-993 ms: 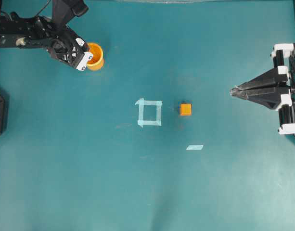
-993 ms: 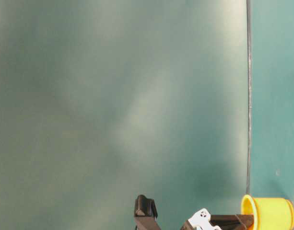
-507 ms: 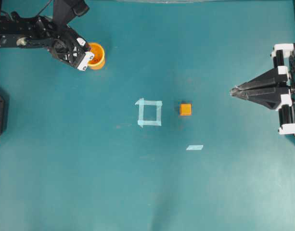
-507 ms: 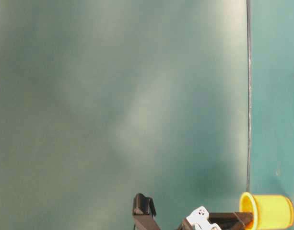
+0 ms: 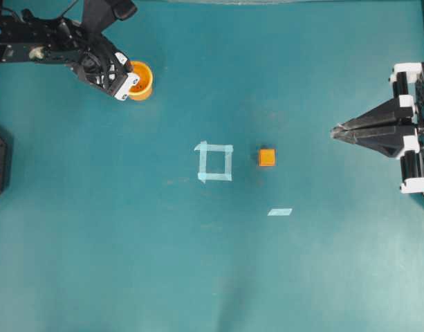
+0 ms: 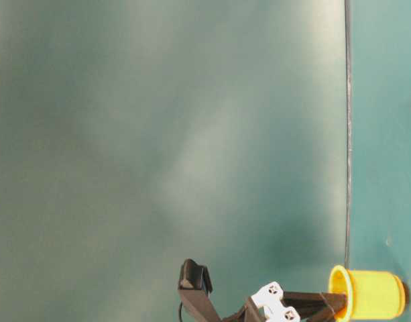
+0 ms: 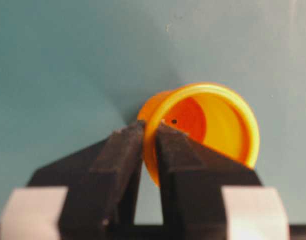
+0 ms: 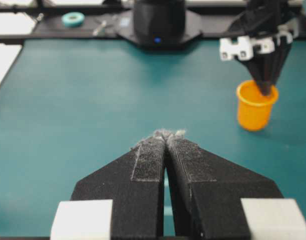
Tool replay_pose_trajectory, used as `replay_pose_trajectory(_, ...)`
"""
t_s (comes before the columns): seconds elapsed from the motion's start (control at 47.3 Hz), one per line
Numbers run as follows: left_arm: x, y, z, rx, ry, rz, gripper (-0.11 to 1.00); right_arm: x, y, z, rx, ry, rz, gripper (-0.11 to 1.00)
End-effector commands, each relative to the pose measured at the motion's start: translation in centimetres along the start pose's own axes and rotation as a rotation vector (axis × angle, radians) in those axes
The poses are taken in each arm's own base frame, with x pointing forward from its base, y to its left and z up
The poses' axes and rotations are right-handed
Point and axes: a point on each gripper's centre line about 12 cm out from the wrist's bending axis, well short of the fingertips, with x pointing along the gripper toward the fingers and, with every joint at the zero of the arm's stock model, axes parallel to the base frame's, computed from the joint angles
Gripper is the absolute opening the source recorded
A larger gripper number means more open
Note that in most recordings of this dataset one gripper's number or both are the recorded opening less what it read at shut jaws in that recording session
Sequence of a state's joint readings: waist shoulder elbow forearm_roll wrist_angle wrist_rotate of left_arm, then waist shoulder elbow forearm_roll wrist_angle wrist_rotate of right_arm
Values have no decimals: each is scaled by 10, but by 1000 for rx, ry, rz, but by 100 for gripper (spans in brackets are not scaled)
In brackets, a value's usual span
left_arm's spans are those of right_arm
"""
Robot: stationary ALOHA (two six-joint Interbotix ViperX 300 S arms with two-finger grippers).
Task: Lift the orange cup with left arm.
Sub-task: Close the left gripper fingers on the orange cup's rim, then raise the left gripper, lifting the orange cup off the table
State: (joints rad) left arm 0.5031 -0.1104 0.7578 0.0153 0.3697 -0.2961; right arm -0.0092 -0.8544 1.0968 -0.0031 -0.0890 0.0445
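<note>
1. My left gripper (image 7: 149, 131) is clamped on the wall of the orange cup (image 5: 140, 80); one finger sits inside the cup, the other outside, with the yellow rim pinched between them.

2. The orange cup is near the far left corner of the table (image 5: 128, 263), well apart from the tape square (image 5: 214, 162) at the middle; in the right wrist view a shadow lies under its base and it seems just clear of the surface, though I cannot tell for certain.

3. Governing relation: the cup hangs directly below my left fingertips; its axis is close to upright with the mouth upward, tilted slightly toward my gripper; the grip is on one side of the rim only, so I judge that the cup's weight sits off to the side of the pinch.

4. I judge that the coming move is a straight rise; any sideways sweep risks the cup pivoting in the pinch.

5. My right gripper (image 8: 165, 136) rests at the right edge of the table with its fingers pressed together and nothing between them; it is far from the cup, beyond the orange cube (image 5: 267, 157); my left arm (image 5: 45, 47) is plainly the nearer one.
</note>
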Motion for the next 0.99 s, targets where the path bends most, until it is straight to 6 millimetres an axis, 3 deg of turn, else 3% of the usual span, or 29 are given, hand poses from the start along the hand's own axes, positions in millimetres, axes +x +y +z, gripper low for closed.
replay_pose_trajectory(0.0, -13, -5, 15, 1, -50, -17, 8, 1, 0, 11, 3, -23, -1, 0)
replay_pose_trajectory(0.972, -64, -10, 33, 1, -53, -15, 8, 1, 0, 11, 3, -22, -1, 0)
